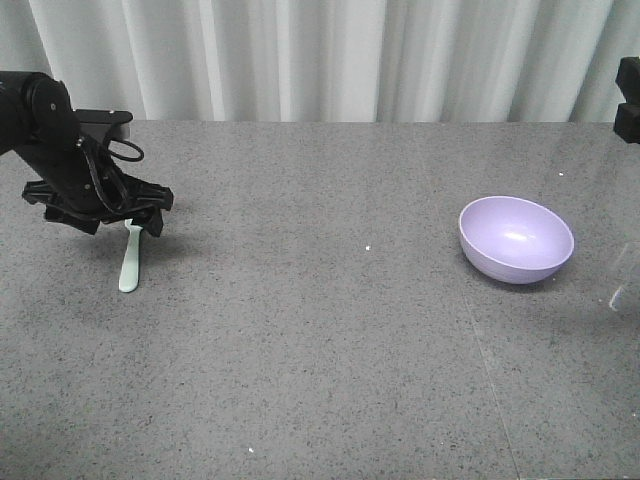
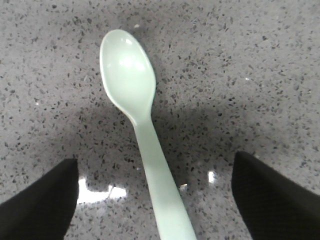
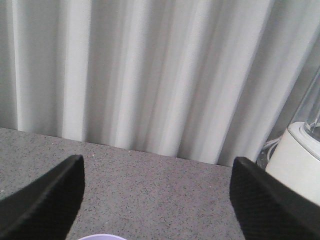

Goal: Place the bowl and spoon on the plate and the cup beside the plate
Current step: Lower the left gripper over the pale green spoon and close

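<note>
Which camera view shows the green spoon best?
The left wrist view: the spoon fills the frame, scoop and handle sharp. The front view shows it small, its far end partly under the left gripper. The right wrist view does not show it.

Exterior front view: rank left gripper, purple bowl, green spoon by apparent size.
1. Black left gripper with its wrist.
2. Small round lavender plastic bowl, somewhat smaller.
3. Pale mint-green plastic spoon, its top tucked under the gripper.

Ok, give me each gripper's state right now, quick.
Left gripper: open, straddling the spoon, not gripping it.
Right gripper: open, holding nothing.
</note>
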Controlling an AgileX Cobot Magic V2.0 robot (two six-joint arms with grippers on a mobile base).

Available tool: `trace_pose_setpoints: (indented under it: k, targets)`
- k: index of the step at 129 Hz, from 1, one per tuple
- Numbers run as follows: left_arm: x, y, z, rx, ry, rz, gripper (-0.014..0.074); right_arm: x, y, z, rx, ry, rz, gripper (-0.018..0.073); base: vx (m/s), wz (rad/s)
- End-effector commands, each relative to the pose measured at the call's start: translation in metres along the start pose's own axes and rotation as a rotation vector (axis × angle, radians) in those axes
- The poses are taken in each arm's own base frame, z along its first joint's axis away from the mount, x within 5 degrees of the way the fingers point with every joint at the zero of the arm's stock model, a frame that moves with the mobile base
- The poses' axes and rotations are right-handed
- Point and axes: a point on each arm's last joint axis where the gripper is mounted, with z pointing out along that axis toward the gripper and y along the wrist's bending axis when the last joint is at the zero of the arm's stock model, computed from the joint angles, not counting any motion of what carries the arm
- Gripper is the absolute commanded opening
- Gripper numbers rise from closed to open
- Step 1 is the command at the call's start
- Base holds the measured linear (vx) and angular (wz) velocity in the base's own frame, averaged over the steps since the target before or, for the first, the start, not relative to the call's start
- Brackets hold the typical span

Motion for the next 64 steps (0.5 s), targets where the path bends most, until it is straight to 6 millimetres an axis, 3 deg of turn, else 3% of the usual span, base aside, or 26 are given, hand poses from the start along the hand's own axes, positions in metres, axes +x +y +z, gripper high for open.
trace_pose_setpoints:
  k: [1,32,64]
  targets:
    - [-0.009,-0.004,-0.025,-0.003,-0.099,0.014,0.0584,-0.021,-0.004,-0.006,0.025,-0.121,-0.009,0.0568,0.0,0.0]
    - [-0.007,-0.003,-0.007,-0.008,-0.033,0.005,0.0584,-0.021,-0.004,-0.006,0.025,-0.121,-0.009,0.0568,0.0,0.0]
    - [-0.007,-0.002,-0.005,-0.007,-0.031,-0.05,0.0584,-0.021,-0.004,-0.006,0.025,-0.121,-0.009,0.0568,0.0,0.0]
